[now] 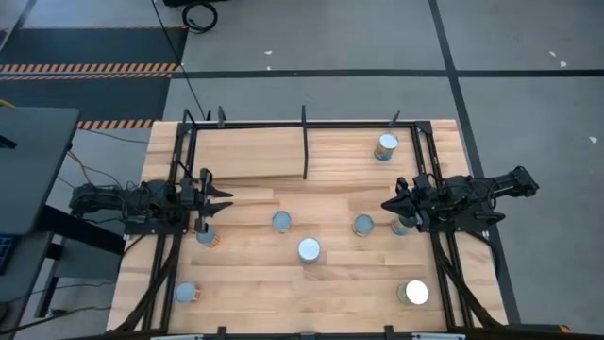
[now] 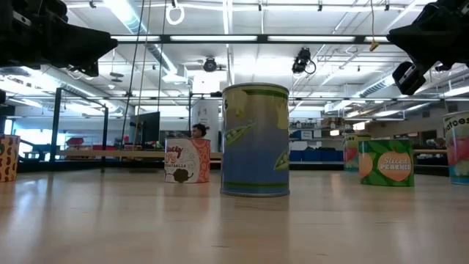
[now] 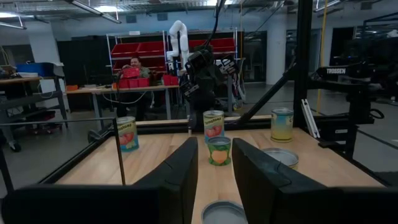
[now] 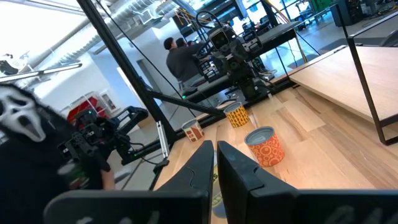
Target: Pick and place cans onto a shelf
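Note:
Eight cans stand upright on their bases. One can (image 1: 387,146) stands on the tabletop at the back right, right of the shelf's black rod (image 1: 305,142). The others stand on the tabletop too: three mid-table (image 1: 281,221) (image 1: 309,249) (image 1: 362,225), two near the front (image 1: 186,293) (image 1: 413,293), one beside my left gripper (image 1: 206,234) and one partly under my right gripper (image 1: 402,227). My left gripper (image 1: 225,200) is open and empty at the table's left, pointing right; a silver can top (image 3: 224,213) shows low between its fingers. My right gripper (image 1: 387,204) is shut and empty at the right, pointing left.
Black rods edge the shelf and run along both table sides (image 1: 179,179) (image 1: 429,179). The central can (image 2: 255,139) fills the middle of the low view. People sit at benches beyond the table (image 3: 134,65) (image 4: 180,59). Bare wood lies between the mid-table cans and the shelf.

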